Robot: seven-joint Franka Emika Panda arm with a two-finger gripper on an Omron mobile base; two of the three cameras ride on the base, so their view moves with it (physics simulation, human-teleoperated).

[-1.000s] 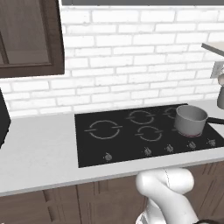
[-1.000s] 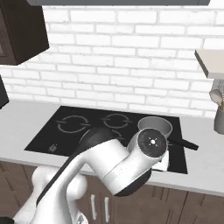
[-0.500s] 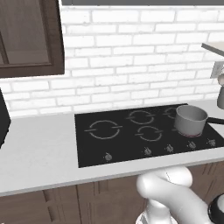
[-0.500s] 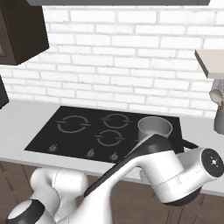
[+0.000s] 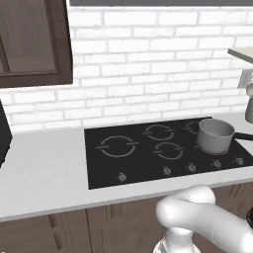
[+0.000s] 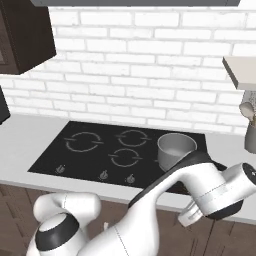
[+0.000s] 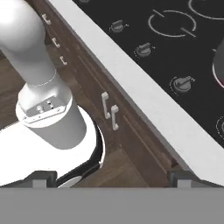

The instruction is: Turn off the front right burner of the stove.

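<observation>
Well beyond the gripper (image 7: 111, 179), the stove (image 7: 175, 48) lies apart.

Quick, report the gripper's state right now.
Gripper: open, holding nothing; its two dark fingers sit wide apart, over the wooden cabinet fronts below the flat black glass stove.

stove (image 7: 183, 52) knobs (image 7: 182, 82) above counter edge (image 7: 144, 94); cabinet handles (image 7: 110, 111) below

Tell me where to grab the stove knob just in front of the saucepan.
Pinch the knob by its raised ridge, coming straight down from above; it sits low on the flat stove, so its rim offers little hold.
</observation>
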